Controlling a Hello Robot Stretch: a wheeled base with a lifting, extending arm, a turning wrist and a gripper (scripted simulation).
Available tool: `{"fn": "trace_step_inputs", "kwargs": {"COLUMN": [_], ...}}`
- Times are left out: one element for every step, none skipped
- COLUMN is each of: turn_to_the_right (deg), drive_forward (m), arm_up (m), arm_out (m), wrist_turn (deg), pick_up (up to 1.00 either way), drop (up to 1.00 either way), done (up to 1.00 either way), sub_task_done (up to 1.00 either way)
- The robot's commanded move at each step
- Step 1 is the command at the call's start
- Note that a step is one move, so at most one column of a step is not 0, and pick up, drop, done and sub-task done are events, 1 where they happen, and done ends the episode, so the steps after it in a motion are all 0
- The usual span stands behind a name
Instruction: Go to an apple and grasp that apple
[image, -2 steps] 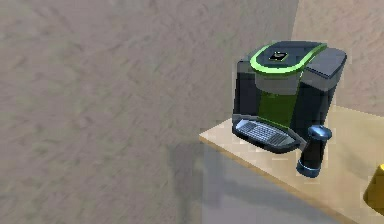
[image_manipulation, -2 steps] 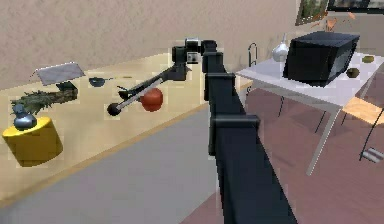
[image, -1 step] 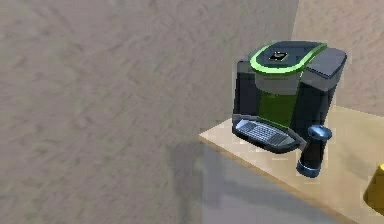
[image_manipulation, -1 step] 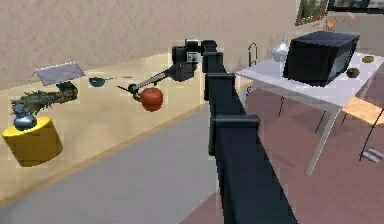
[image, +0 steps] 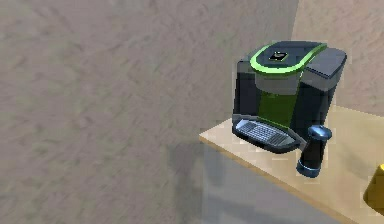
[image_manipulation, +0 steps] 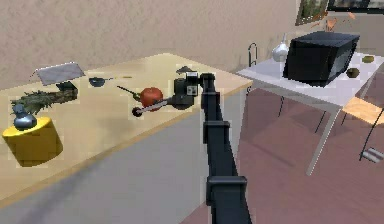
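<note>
A long pale wooden counter (image_manipulation: 100, 125) runs below a beige wall. Reddish-brown floor lies past its end, where a white table (image_manipulation: 330, 92) carries a black microwave (image_manipulation: 320, 57), well off to the right of the end effector (image_manipulation: 170, 97). The apple (image_manipulation: 150, 96) is a small, round, red shape lying on the counter just left of the end effector, at its fingers. I cannot tell whether they touch it, or whether the end effector holds anything. A dark ladle-like utensil (image_manipulation: 138, 110) lies to the upper left of the apple in the arm side view. A yellow cylinder (image_manipulation: 30, 145) sits farther left. The forward view gives a black coffee machine (image: 285, 90) with a green ring and a dark grinder (image: 315, 152) on the counter's corner. The arm side view gives the dark arm (image_manipulation: 220, 150).
</note>
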Motion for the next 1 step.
{"fn": "trace_step_inputs", "kwargs": {"turn_to_the_right": [0.0], "drive_forward": [0.0], "arm_up": [0.0], "arm_out": [0.0], "wrist_turn": [0.0], "pick_up": [1.0], "drop": [0.0], "done": [0.0], "sub_task_done": [0.0]}}
